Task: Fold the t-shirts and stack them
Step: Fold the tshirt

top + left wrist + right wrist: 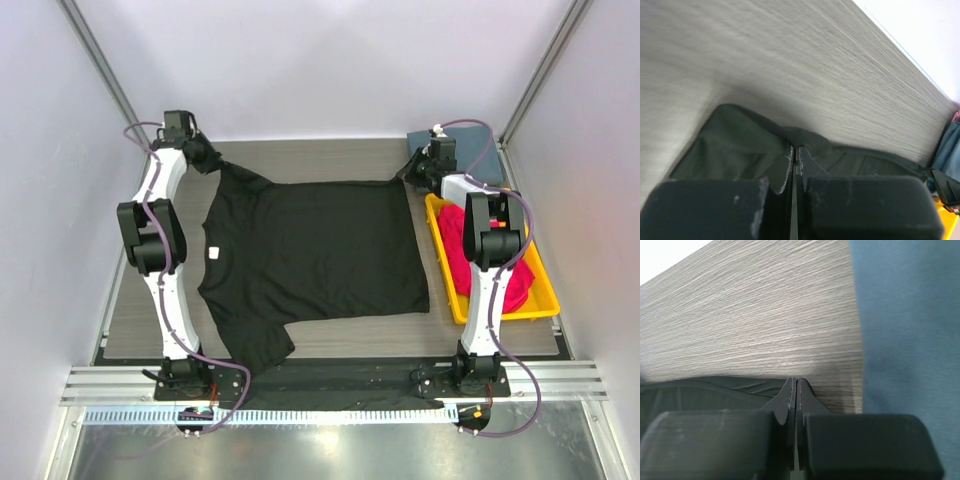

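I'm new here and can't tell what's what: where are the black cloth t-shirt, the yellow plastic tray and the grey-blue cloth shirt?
The black cloth t-shirt [318, 250]: top view, torso middle.
The yellow plastic tray [449, 272]: top view, left wall.
The grey-blue cloth shirt [905, 315]: right wrist view, flat fabric.

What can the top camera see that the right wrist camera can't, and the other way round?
Only the top view: the whole black t-shirt spread out, the yellow tray with magenta-red shirts. Only the right wrist view: the right fingers up close, pinched shut at the shirt's edge. Both: the black shirt, the grey-blue shirt, the wooden table.
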Robot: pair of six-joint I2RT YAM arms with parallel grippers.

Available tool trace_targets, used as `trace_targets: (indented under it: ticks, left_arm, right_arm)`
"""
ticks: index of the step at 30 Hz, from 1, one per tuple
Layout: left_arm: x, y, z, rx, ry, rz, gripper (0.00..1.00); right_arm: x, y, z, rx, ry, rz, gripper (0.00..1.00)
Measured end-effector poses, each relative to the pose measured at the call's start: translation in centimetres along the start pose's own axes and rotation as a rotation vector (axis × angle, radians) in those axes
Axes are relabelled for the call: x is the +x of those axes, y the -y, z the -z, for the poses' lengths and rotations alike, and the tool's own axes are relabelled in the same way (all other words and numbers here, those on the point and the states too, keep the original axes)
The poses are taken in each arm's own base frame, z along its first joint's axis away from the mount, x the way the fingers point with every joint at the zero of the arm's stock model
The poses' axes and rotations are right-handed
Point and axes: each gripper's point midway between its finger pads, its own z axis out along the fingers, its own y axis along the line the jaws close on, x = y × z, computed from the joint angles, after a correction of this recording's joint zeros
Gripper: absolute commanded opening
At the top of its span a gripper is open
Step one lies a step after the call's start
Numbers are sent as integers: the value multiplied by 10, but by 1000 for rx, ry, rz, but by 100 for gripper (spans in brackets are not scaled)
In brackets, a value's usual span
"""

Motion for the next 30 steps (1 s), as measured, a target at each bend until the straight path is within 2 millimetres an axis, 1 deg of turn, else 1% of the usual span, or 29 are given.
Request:
trace_targets:
  ticks: [3, 5, 8, 12, 16, 21, 30]
  left_arm:
    - [-2, -7, 19, -21, -6, 16, 0]
    - [0, -9, 31, -29, -10, 23, 0]
    - [5, -11, 47, -41, -20, 32, 0]
    - [15, -15, 61, -58, -45, 44, 0]
    - [31, -22, 71, -80, -84, 55, 0]
    - [55, -33, 90, -114, -137, 56, 0]
    - [86, -45, 123, -148, -177, 46, 0]
  right_arm:
    - [1, 2, 3, 7, -3, -2, 1]
    - [4, 2, 9, 17, -10, -5, 1]
    - [1, 1, 20, 34, -11, -4, 1]
    - [-9, -5, 34, 34, 8, 7, 1]
    - [-7, -7, 48, 39, 2, 12, 1]
    - [9, 0, 64, 73, -36, 11, 1]
    - [47, 18, 82, 132, -123, 3, 1]
